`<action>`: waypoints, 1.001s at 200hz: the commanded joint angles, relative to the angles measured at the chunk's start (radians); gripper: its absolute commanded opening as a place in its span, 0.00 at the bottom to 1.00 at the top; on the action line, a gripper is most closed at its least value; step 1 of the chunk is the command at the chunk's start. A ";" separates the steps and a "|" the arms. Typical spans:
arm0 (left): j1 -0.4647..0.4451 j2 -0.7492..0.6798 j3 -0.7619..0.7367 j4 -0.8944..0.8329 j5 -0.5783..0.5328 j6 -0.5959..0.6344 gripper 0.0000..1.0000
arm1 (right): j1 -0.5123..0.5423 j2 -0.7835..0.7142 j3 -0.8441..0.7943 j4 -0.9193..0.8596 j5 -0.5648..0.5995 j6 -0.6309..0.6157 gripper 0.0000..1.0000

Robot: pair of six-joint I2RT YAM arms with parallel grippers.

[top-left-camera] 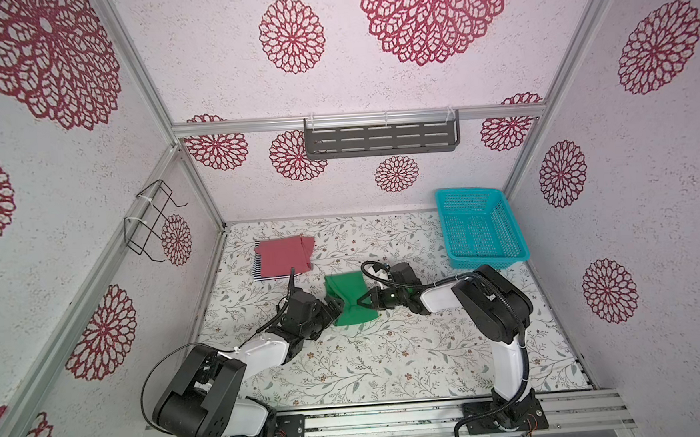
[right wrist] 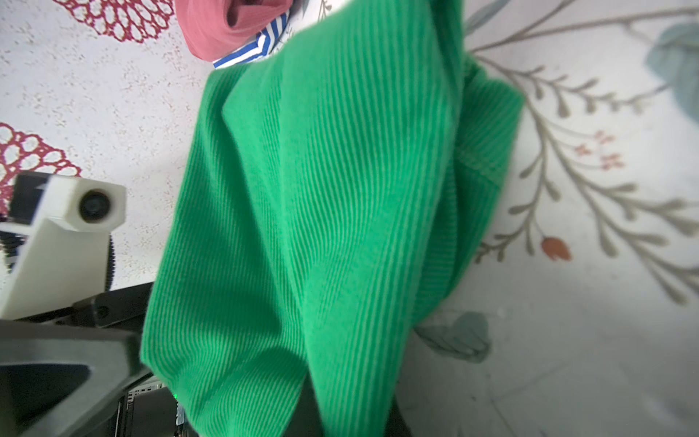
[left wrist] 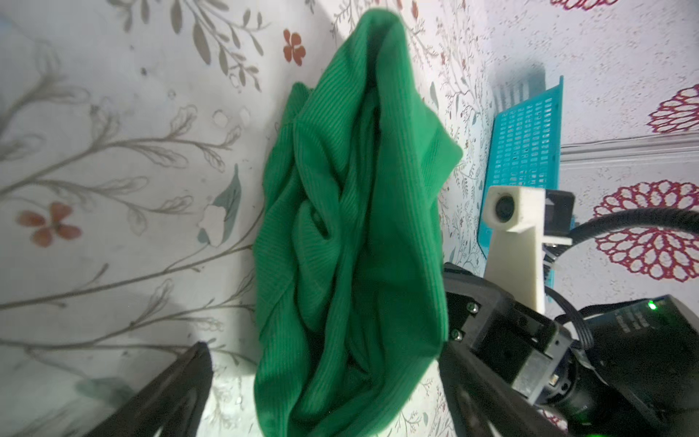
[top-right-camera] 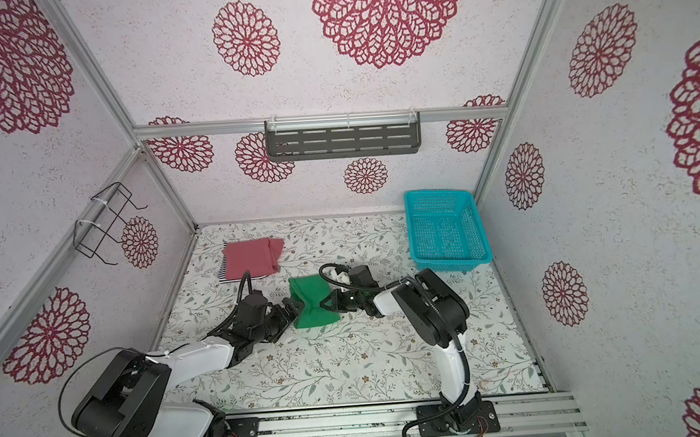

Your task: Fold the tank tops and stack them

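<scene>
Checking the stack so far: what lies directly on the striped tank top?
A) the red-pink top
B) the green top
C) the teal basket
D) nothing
A: the red-pink top lies folded on the striped top, whose stripes peek out at its edge; the green top sits apart, nearer the arms.

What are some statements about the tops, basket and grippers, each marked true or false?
1. The red-pink top lies on the striped top. True.
2. The green top sits in the basket. False: it lies on the table between the grippers; the basket holds no top.
3. The right gripper is shut on the green top. True.
4. The left gripper is shut. False: its jaws stand open beside the green top.
</scene>
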 commanded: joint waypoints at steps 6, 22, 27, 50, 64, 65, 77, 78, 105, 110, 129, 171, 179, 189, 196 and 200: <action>-0.007 -0.050 0.007 0.021 -0.043 0.031 0.97 | 0.010 0.014 -0.003 -0.112 0.032 -0.030 0.00; -0.007 -0.040 0.046 -0.028 -0.036 0.060 0.97 | 0.012 0.015 0.002 -0.118 0.032 -0.031 0.00; -0.006 -0.030 0.062 -0.047 -0.028 0.065 0.98 | 0.011 0.016 0.005 -0.122 0.032 -0.032 0.00; -0.009 0.029 0.117 -0.159 -0.023 0.084 0.97 | 0.013 0.012 0.008 -0.127 0.038 -0.035 0.00; -0.009 0.065 0.131 -0.180 -0.013 0.079 0.97 | 0.012 0.010 0.006 -0.128 0.038 -0.035 0.00; -0.009 0.068 0.132 -0.180 -0.012 0.079 0.97 | 0.013 0.010 0.006 -0.129 0.038 -0.035 0.00; -0.011 0.098 0.152 -0.197 -0.001 0.078 0.97 | 0.013 0.009 0.008 -0.131 0.038 -0.036 0.00; -0.011 0.100 0.154 -0.201 -0.001 0.079 0.97 | 0.013 0.009 0.008 -0.131 0.038 -0.036 0.00; -0.014 0.149 0.177 -0.227 0.007 0.087 0.98 | 0.013 0.004 0.008 -0.137 0.040 -0.041 0.00; -0.015 0.155 0.179 -0.232 0.007 0.085 0.98 | 0.013 0.004 0.008 -0.138 0.041 -0.042 0.00; -0.016 0.171 0.169 -0.236 0.013 0.066 0.97 | 0.013 0.003 0.009 -0.140 0.042 -0.044 0.00; -0.015 0.201 0.110 -0.181 0.014 0.010 0.97 | 0.014 0.003 0.011 -0.140 0.041 -0.044 0.00; -0.017 0.219 0.100 -0.152 0.017 -0.004 0.98 | 0.013 0.003 0.012 -0.142 0.041 -0.044 0.00; -0.017 0.242 0.091 -0.117 0.021 -0.013 1.00 | 0.014 0.003 0.011 -0.142 0.041 -0.044 0.00; -0.016 0.258 0.084 -0.092 0.025 -0.020 0.94 | 0.014 0.003 0.011 -0.142 0.041 -0.044 0.00; -0.016 0.268 0.083 -0.079 0.029 -0.024 0.90 | 0.013 0.003 0.009 -0.143 0.041 -0.044 0.00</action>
